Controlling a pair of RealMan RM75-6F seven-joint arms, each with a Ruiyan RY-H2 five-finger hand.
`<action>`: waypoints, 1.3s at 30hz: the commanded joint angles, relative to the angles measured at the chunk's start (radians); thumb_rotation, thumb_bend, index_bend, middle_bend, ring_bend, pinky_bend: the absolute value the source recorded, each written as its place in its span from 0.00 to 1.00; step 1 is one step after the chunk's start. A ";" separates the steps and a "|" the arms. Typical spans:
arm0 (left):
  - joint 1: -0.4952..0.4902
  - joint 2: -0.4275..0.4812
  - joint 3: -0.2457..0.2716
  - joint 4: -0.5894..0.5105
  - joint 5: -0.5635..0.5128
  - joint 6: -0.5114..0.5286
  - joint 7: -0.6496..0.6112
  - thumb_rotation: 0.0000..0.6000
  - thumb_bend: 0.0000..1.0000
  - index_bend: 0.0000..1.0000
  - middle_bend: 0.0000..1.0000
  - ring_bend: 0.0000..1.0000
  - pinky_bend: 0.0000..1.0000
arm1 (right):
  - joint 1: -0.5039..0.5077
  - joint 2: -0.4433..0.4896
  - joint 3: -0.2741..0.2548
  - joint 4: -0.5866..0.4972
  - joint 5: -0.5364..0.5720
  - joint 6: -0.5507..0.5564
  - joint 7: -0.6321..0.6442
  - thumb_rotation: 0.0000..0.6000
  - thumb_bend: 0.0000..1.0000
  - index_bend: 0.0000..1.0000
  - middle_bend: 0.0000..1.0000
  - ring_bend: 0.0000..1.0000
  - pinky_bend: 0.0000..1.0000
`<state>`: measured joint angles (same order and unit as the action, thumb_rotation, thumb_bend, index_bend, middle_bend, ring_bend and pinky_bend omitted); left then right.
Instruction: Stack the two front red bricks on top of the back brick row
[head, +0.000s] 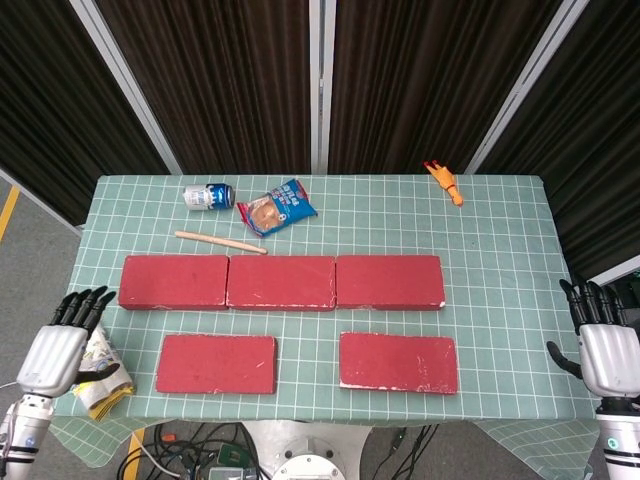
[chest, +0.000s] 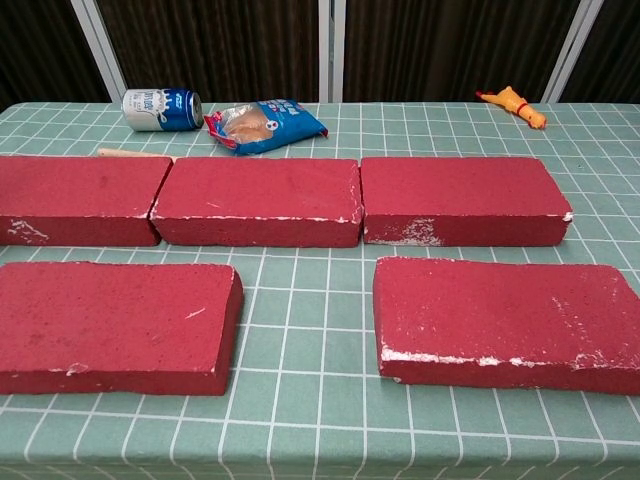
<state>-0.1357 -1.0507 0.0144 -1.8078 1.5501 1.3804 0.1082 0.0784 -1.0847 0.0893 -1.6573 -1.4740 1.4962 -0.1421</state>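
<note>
I see the two front red bricks lying flat on the green checked table (head: 500, 240): the front left brick (head: 216, 363) and the front right brick (head: 398, 361), well apart from each other with a strip of cloth between them. Behind them is the back brick row (head: 281, 282), three red bricks set end to end and touching, and nothing lies on top of it. A narrow band of cloth separates the row from the front bricks.

Behind the row, on the left part, a thin wooden stick (head: 221, 242) lies near the back edge of the left brick. Further back are a blue and white can (head: 209, 196) on its side and, just beside it, a blue snack bag (head: 276, 207). A small orange toy (head: 443, 183) is at the far right corner, well apart from the bricks.

My left hand (head: 60, 350) is at the left table edge, fingers spread and holding nothing, partly covering a yellow and white packet (head: 100, 368). My right hand (head: 604, 345) is outside the right edge, fingers apart also, holding nothing
</note>
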 joint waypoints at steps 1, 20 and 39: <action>-0.023 0.001 0.022 -0.033 0.031 -0.043 0.002 1.00 0.05 0.05 0.03 0.00 0.02 | -0.001 0.013 0.009 -0.003 0.009 0.005 0.010 1.00 0.17 0.00 0.00 0.00 0.00; -0.188 -0.126 0.046 -0.188 -0.064 -0.362 0.181 1.00 0.00 0.05 0.04 0.00 0.01 | -0.011 0.031 0.017 0.009 0.035 0.005 0.056 1.00 0.17 0.00 0.00 0.00 0.00; -0.310 -0.292 -0.011 -0.185 -0.306 -0.444 0.373 1.00 0.00 0.04 0.04 0.00 0.00 | -0.011 0.020 0.020 0.051 0.055 -0.012 0.108 1.00 0.17 0.00 0.00 0.00 0.00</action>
<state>-0.4327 -1.3319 0.0088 -2.0002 1.2647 0.9433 0.4679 0.0674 -1.0639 0.1092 -1.6070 -1.4200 1.4851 -0.0350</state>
